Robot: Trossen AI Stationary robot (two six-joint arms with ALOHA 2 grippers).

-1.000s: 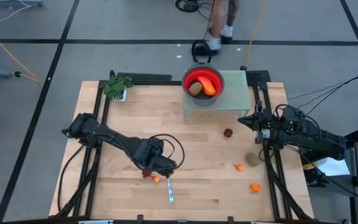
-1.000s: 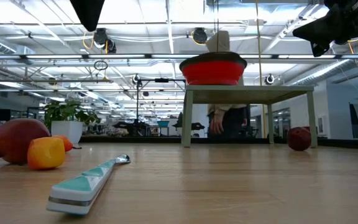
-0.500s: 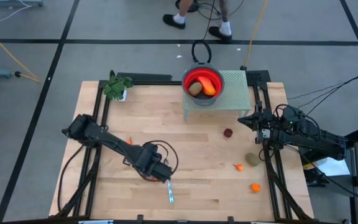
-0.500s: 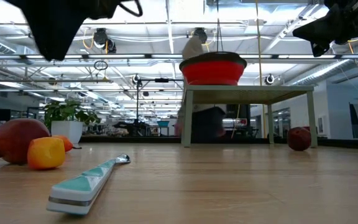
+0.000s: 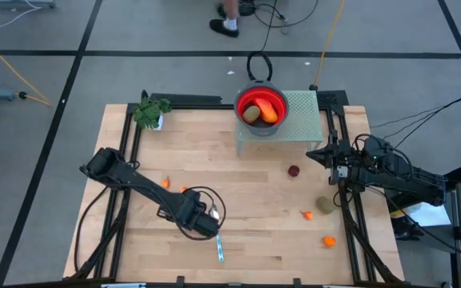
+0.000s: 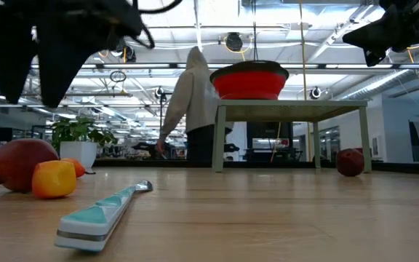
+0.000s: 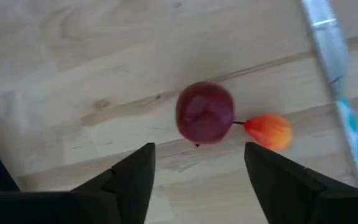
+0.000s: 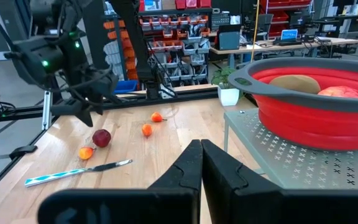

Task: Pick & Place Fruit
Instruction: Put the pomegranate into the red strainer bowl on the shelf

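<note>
A dark red ball (image 7: 205, 113) lies on the wooden table with a small orange piece (image 7: 269, 130) touching its side. My left gripper (image 7: 197, 168) hangs open right above them, pointing down, touching nothing; from table height it (image 6: 33, 94) shows over the ball (image 6: 20, 164) and the orange piece (image 6: 53, 178). From overhead the gripper (image 5: 201, 222) covers both. More fruit lies about: four orange bits (image 5: 166, 183), a red ball (image 5: 294, 170), a kiwi-like oval (image 5: 324, 205). My right gripper (image 8: 201, 163) waits shut at the table's right edge.
A silver knife with a teal handle (image 5: 218, 248) lies just near-right of the left gripper. A red bowl (image 5: 261, 108) holding two fruit pieces stands on a perforated stand (image 5: 301, 112) at the far edge. A plant (image 5: 150, 112) is far left. A person (image 6: 191, 102) walks behind the table.
My left gripper has come down over the dark red ball and the orange piece, shifting slightly toward the table's left edge, and has opened. The arm's move has uncovered two orange bits. The fruit has stayed where it was.
</note>
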